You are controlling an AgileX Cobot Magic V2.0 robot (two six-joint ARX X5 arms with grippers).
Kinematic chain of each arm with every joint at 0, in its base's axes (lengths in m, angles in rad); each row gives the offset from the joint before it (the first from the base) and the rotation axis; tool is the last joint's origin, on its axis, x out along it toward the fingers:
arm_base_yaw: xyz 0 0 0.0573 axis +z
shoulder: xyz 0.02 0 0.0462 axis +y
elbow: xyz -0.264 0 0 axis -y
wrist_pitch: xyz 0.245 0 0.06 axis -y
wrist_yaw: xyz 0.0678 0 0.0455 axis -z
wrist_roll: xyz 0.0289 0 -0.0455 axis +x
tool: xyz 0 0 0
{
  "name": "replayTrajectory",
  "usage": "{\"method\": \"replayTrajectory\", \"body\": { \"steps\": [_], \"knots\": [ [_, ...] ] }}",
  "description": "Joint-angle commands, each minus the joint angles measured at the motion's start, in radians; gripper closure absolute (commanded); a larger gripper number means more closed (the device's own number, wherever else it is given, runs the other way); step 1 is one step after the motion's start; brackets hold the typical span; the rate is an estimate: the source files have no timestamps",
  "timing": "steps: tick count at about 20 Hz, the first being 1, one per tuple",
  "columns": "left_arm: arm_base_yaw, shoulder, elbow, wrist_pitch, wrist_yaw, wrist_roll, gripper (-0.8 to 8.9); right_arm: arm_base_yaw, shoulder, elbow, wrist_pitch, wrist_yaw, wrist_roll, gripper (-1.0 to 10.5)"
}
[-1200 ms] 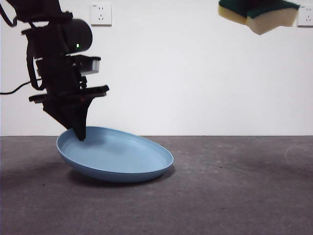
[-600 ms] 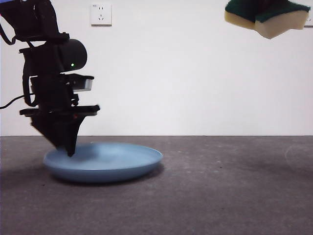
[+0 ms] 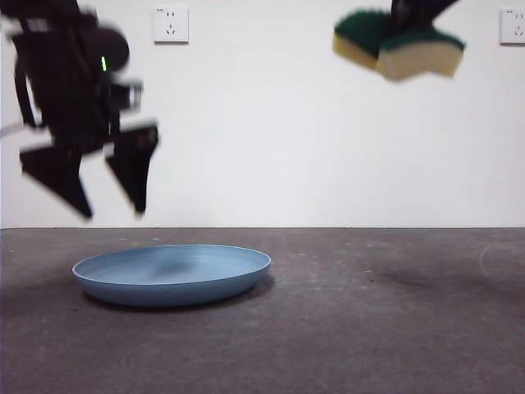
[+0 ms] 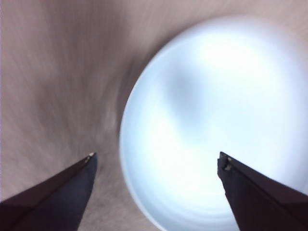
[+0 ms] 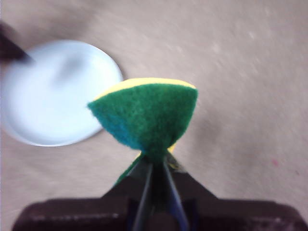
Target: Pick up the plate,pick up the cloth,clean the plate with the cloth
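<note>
Plate (image 3: 172, 275) flat on table (image 3: 369, 328), free. Left claw (image 3: 111, 185) spread wide above it, empty. Right claw (image 5: 154, 166) pinches cloth (image 3: 399, 45) high. Risk: smooth rim slips at regrasp.

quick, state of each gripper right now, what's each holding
Left gripper: open, empty, above the plate, not touching it.
Right gripper: shut on the sponge, held in the air.
</note>
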State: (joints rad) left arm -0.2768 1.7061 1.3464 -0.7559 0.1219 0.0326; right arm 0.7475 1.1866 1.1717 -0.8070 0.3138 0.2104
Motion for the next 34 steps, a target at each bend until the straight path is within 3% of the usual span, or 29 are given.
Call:
{"method": "replayTrajectory", "body": {
  "steps": [1,4,8,13,20,22,24,29,34],
  "knots": [
    [-0.008,-0.095,-0.005,0.012,0.014,-0.021,3.96,-0.037,0.065,-0.007,0.018,-0.001,-0.005,9.6],
    [-0.017,-0.253,-0.037,0.040,0.013,-0.036,3.96,-0.085,0.164,-0.007,0.060,-0.004,-0.042,9.6],
    [-0.020,-0.510,-0.222,0.135,0.011,-0.082,4.04,-0.170,0.303,-0.007,0.164,-0.137,-0.074,9.6],
    [-0.024,-0.840,-0.485,0.195,0.010,-0.149,4.04,-0.244,0.481,-0.007,0.288,-0.212,-0.078,9.6],
    [-0.031,-1.124,-0.583,0.101,-0.016,-0.180,4.05,-0.257,0.641,-0.007,0.332,-0.217,-0.092,9.6],
    [-0.031,-1.149,-0.583,0.069,-0.042,-0.180,4.05,-0.257,0.642,-0.007,0.335,-0.262,-0.100,9.6],
    [-0.031,-1.152,-0.583,0.041,-0.043,-0.179,4.05,-0.258,0.642,-0.007,0.334,-0.286,-0.113,8.4],
    [-0.031,-1.152,-0.583,0.024,-0.043,-0.179,4.05,-0.259,0.642,-0.007,0.333,-0.286,-0.114,3.6],
    [-0.031,-1.152,-0.583,0.020,-0.043,-0.169,4.05,-0.259,0.640,-0.007,0.333,-0.282,-0.115,3.4]
  ]
}}
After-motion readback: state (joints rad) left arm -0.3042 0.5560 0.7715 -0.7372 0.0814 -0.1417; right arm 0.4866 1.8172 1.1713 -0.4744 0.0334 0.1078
